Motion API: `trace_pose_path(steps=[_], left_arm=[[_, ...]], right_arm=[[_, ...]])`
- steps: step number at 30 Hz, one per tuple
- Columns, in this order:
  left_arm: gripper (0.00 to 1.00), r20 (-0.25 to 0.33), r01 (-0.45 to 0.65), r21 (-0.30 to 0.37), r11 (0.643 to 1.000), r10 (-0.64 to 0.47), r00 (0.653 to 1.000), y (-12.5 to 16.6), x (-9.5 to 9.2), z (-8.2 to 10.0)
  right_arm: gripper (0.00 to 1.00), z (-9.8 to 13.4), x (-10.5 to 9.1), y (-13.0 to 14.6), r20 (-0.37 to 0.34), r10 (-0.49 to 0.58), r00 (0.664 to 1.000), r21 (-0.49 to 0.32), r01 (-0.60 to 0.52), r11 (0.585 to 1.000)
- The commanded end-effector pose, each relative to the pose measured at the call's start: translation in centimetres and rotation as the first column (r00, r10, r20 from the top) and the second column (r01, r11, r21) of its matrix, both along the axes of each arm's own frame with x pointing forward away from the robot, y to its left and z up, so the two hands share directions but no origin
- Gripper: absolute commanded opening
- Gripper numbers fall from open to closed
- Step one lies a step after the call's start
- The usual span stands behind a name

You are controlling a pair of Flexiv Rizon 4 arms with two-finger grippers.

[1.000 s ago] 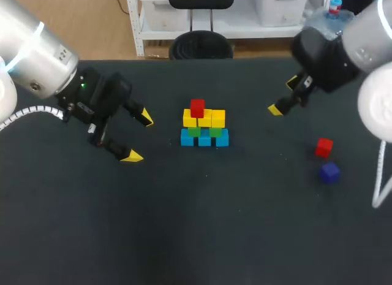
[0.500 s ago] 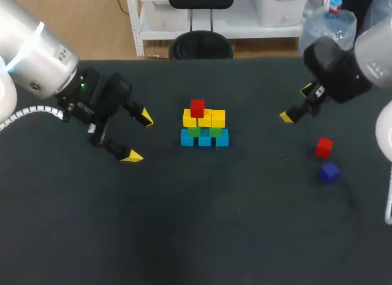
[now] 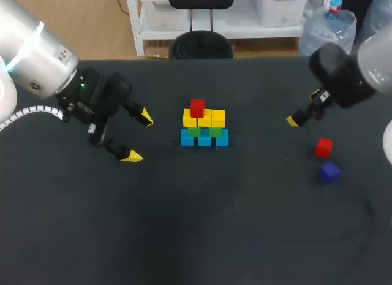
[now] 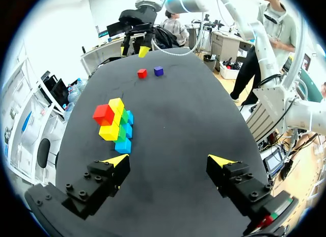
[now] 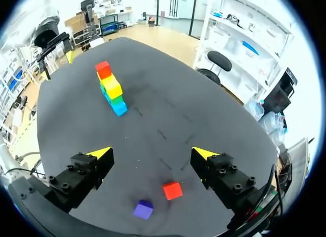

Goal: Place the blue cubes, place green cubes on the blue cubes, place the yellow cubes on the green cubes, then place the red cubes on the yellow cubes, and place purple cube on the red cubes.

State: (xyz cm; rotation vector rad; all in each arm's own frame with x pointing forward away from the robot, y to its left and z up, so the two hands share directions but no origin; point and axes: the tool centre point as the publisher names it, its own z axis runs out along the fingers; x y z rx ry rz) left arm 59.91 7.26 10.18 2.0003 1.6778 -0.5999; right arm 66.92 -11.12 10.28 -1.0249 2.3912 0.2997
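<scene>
Under right pincer [image 5: 151,152]: red cube [image 5: 172,190], purple cube [image 5: 143,209].

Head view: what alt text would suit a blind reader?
A stack of cubes stands in the centre: blue cubes at the bottom, then green cubes, yellow cubes and a red cube on top. A loose red cube and a purple cube lie to its right, near the right tool; the open left tool hangs on its left.
</scene>
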Motion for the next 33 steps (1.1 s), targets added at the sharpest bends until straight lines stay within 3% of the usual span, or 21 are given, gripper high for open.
trace_pose_path(steps=[1,14,33], left_arm=[[1.00,0.001,0.001,0.001,1.000,-0.001,1.000,0.0,0.0,0.0],[1.00,0.001,0.001,0.001,1.000,-0.001,1.000,0.0,0.0,0.0],[1.00,0.001,0.001,0.001,1.000,-0.001,1.000,0.0,0.0,0.0]], right_arm=[[1.00,-0.1,-0.3,-0.3,0.023,-0.024,0.999,-0.015,0.025,1.000],[1.00,-0.7,-0.5,-1.6,0.037,-0.066,0.997,-0.033,0.068,0.997],[1.00,-1.6,-1.7,-3.8,0.002,-0.104,0.995,-0.057,0.104,0.993]])
